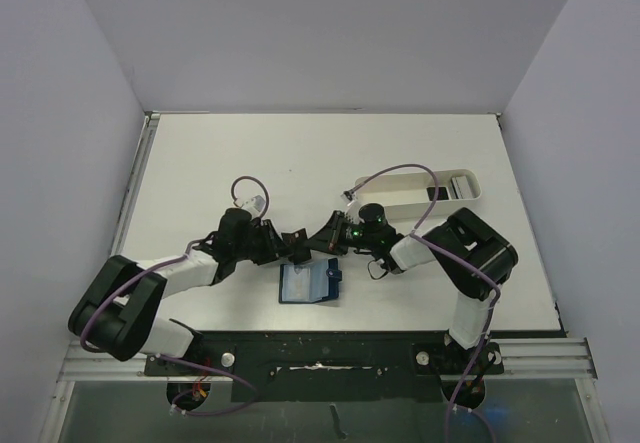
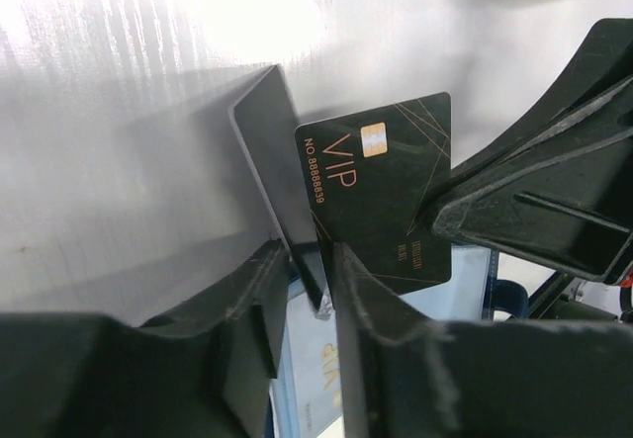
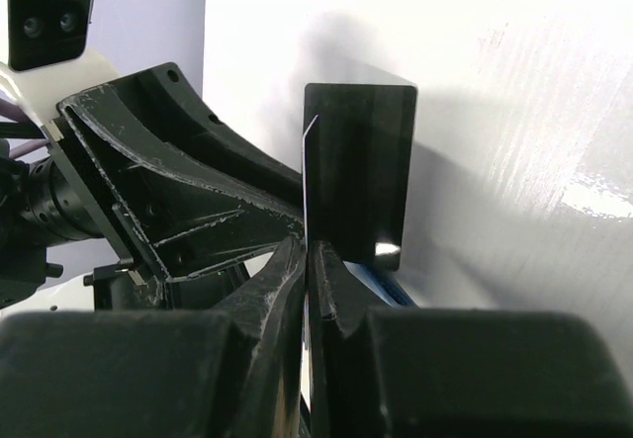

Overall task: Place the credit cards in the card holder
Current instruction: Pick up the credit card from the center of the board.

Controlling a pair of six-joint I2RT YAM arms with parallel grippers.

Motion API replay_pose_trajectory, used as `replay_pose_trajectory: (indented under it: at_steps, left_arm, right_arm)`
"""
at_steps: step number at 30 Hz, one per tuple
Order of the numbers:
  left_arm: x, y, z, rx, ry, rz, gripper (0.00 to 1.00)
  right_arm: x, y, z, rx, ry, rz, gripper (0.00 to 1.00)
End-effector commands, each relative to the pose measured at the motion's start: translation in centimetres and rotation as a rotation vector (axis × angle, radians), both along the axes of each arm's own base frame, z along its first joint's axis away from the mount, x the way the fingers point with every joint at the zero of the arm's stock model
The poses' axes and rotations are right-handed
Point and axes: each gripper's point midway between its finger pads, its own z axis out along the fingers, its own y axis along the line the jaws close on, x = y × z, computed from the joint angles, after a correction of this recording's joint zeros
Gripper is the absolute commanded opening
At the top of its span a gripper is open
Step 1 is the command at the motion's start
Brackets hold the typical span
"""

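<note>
2 thin, glossy, dark credit cards (image 3: 361,171) stand on edge between my arms, by the far edge of the card holder (image 1: 305,283), which lies open and light blue on the white table (image 1: 250,163). My left gripper (image 2: 312,255) pinches the plain card (image 2: 269,151), seen nearly edge-on. My right gripper (image 3: 308,248) pinches the gold-lettered VIP card (image 2: 381,191), its long axis running up the left wrist view, slightly tilted.
</note>
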Motion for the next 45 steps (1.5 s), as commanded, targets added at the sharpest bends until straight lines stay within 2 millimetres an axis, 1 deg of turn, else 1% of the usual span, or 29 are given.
replay_pose_trajectory:
  at_steps: [1, 4, 5, 10, 14, 17, 18, 21, 25, 28, 30, 33, 37, 41, 45]
  left_arm:
    - [1.0, 0.4, 1.3, 0.019, -0.051, 0.02, 0.17]
    - [1.2, 0.7, 1.7, 0.023, -0.057, 0.033, 0.03]
    - [1.2, 0.8, 1.8, 0.026, -0.059, 0.039, 0.0]
    - [1.4, 0.9, 2.6, 0.025, -0.071, 0.044, 0.0]
    - [1.2, 0.5, 3.3, 0.011, -0.062, 0.022, 0.0]
    - [1.0, 0.2, 4.2, -0.002, -0.042, 0.013, 0.0]
    - [0.8, 0.2, 4.5, 0.001, -0.029, 0.011, 0.0]
    - [0.2, 0.2, 5.3, 0.004, -0.007, -0.005, 0.0]
    - [-1.0, 0.3, 6.1, -0.004, 0.027, -0.016, 0.0]
    - [-2.5, 0.1, 6.1, -0.036, 0.066, -0.045, 0.0]
    - [-3.7, -0.4, 6.1, -0.078, 0.097, -0.079, 0.0]
    - [-5.4, -0.7, 5.6, -0.107, 0.152, -0.125, 0.0]
    - [-6.5, -0.7, 4.5, -0.101, 0.196, -0.145, 0.0]
    - [-7.7, -1.5, 3.8, -0.149, 0.237, -0.167, 0.0]
    - [-8.4, -2.3, 3.1, -0.169, 0.263, -0.183, 0.0]
  right_arm:
    - [0.8, 1.2, 3.5, 0.058, -0.108, 0.022, 0.0]
    - [0.9, 0.7, 3.8, 0.035, -0.118, 0.01, 0.0]
    - [1.0, 0.4, 3.9, 0.024, -0.124, 0.006, 0.0]
    - [1.0, -1.1, 3.9, -0.102, -0.122, -0.022, 0.0]
    - [0.6, -2.6, 4.8, -0.171, -0.127, -0.056, 0.0]
    - [-0.2, -3.3, 5.7, -0.204, -0.136, -0.064, 0.0]
    - [-0.7, -3.3, 6.0, -0.207, -0.141, -0.058, 0.0]
    - [-1.8, -3.3, 6.2, -0.239, -0.135, -0.042, 0.0]
    - [-3.4, -3.3, 5.1, -0.298, -0.108, -0.026, 0.0]
    - [-3.9, -4.1, 3.9, -0.36, -0.091, -0.043, 0.0]
    - [-3.8, -4.7, 3.5, -0.397, -0.098, -0.065, 0.0]
    - [-3.7, -5.9, 2.9, -0.458, -0.106, -0.095, 0.0]
    - [-3.9, -7.2, 2.2, -0.513, -0.103, -0.122, 0.0]
    - [-4.4, -7.9, 1.3, -0.537, -0.088, -0.127, 0.0]
    - [-5.0, -8.4, -0.3, -0.561, -0.063, -0.128, 0.0]
